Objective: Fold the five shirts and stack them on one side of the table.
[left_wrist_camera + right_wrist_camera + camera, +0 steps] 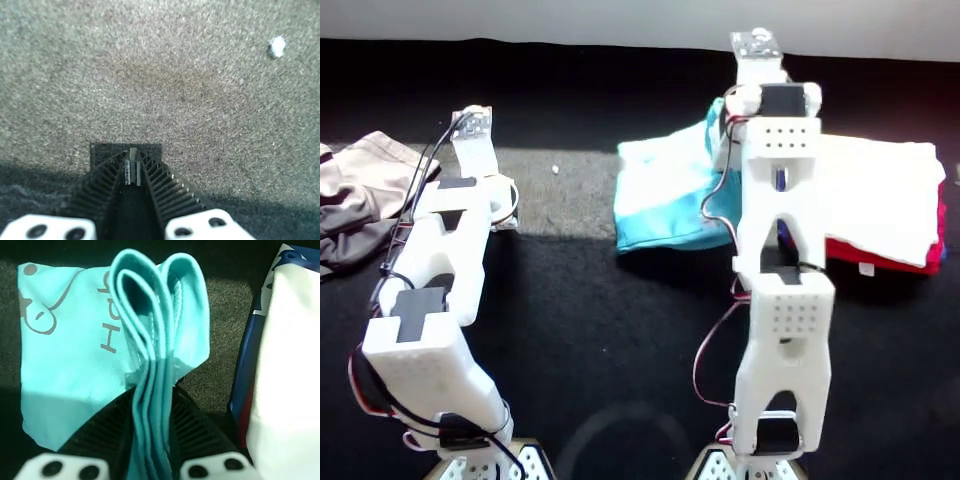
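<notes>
Both sets of fingers are closed: right fingers [105,427] are clenched on a bunched, looped fold of the teal shirt [60,340], left fingers [162,182] are pressed together on nothing, tips just above bare tabletop [165,80]. The rest of the teal shirt [660,195] hangs from the raised right fingers mid-table, print side up, partly in sun. Just beside it, toward the right edge, is a stack: white shirt [880,195] on top, red shirt [890,255] showing underneath; in the right wrist view a blue shirt [245,365] edge peeks out under the white one. Beige shirt [360,200] lies crumpled and unfolded at the far left edge, apart from the left arm. Small white speck [276,46] sits on the tabletop near the left fingers.
</notes>
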Tool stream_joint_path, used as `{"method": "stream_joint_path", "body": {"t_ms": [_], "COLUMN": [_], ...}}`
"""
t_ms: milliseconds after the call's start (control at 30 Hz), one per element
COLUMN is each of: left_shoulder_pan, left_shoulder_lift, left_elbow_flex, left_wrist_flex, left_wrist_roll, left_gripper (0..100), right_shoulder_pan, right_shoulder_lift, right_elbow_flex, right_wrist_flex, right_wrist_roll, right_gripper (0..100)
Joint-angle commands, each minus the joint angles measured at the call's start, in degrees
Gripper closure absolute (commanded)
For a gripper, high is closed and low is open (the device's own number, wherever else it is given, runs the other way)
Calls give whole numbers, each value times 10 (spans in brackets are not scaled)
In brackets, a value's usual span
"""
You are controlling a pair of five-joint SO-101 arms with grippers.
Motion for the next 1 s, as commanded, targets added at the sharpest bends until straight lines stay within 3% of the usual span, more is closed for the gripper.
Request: {"method": "stream_joint_path", "body": {"t_ms": [0, 400, 567, 767, 967], "left_shoulder_pan": [-2, -2, -2, -2, -2], "left_shoulder_lift": [2, 2, 2, 2, 2], "left_elbow_flex": [-21, -21, -21, -21, -21], "left_wrist_flex": [-2, -2, -2, -2, -2], "left_wrist_roll": [-3, -3, -3, -3, -3], "left_gripper": [990, 990, 990, 990, 990], "right_shoulder_pan": [3, 93, 150, 234, 293], "right_shoulder_lift": [-182, -331, -333, -327, -228], "right_elbow_flex": [120, 153, 153, 161, 180], "right_wrist_flex": [6, 4, -12, -102, -167], "right_wrist_roll": [8, 88, 129, 190, 257], "right_gripper": [992, 992, 992, 992, 992]}}
